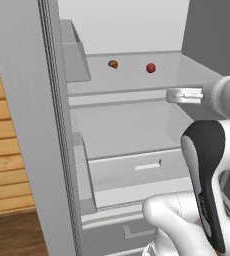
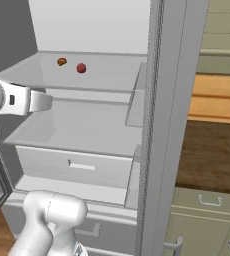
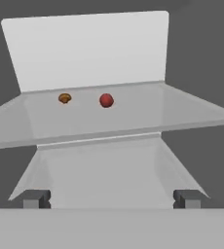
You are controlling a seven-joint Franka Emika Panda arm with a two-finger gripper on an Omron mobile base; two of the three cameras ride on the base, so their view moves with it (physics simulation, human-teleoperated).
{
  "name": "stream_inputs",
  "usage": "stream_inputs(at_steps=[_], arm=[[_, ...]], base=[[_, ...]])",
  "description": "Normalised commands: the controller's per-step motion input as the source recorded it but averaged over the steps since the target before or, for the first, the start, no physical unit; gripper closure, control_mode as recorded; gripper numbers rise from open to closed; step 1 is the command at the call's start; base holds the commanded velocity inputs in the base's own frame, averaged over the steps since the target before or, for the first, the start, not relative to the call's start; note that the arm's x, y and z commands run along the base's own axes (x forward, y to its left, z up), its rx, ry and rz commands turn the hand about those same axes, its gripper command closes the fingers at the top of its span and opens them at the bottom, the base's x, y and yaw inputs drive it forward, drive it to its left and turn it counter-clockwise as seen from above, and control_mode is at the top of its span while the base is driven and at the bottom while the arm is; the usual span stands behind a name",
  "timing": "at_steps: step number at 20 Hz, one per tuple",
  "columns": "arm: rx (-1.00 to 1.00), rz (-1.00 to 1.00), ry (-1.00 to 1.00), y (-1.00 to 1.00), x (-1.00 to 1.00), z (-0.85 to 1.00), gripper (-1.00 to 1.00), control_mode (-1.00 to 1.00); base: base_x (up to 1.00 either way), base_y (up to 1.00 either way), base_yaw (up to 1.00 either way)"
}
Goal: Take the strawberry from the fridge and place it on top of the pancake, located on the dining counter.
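Note:
The strawberry (image 1: 150, 68) (image 2: 81, 68) (image 3: 106, 100) is a small red ball lying on the upper pale shelf of the open fridge (image 1: 127, 75) (image 2: 107, 65) (image 3: 133, 107). My gripper (image 1: 179, 95) (image 2: 43, 101) (image 3: 112, 198) hovers open in front of that shelf's front edge, well short of the fruit and level with it. Nothing sits between its fingertips (image 3: 36, 198). The pancake and the dining counter are out of view.
A tiny orange-brown item (image 1: 113, 64) (image 2: 61, 61) (image 3: 64, 98) lies on the same shelf, left of the strawberry. A lower shelf and a drawer (image 1: 137, 167) (image 2: 74, 165) sit beneath. An open fridge door (image 1: 32, 125) stands at left, and another door edge (image 2: 167, 125) at right.

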Motion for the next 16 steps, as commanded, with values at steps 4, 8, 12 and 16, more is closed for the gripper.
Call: stream_inputs(at_steps=[4,8,12,16], arm=[[0.06,-0.01,0.10,-0.08,0.67,0.17,-1.00,-1.00],[0.00,-0.01,0.05,-0.03,0.95,-0.01,-1.00,-1.00],[-0.02,-0.05,0.07,-0.28,0.99,-0.34,-1.00,-1.00],[0.00,-0.04,0.26,-0.55,1.00,-0.12,-1.00,-1.00]], base=[[0.00,0.00,0.00],[0.00,0.00,0.00],[0.00,0.00,0.00],[0.00,0.00,0.00]])
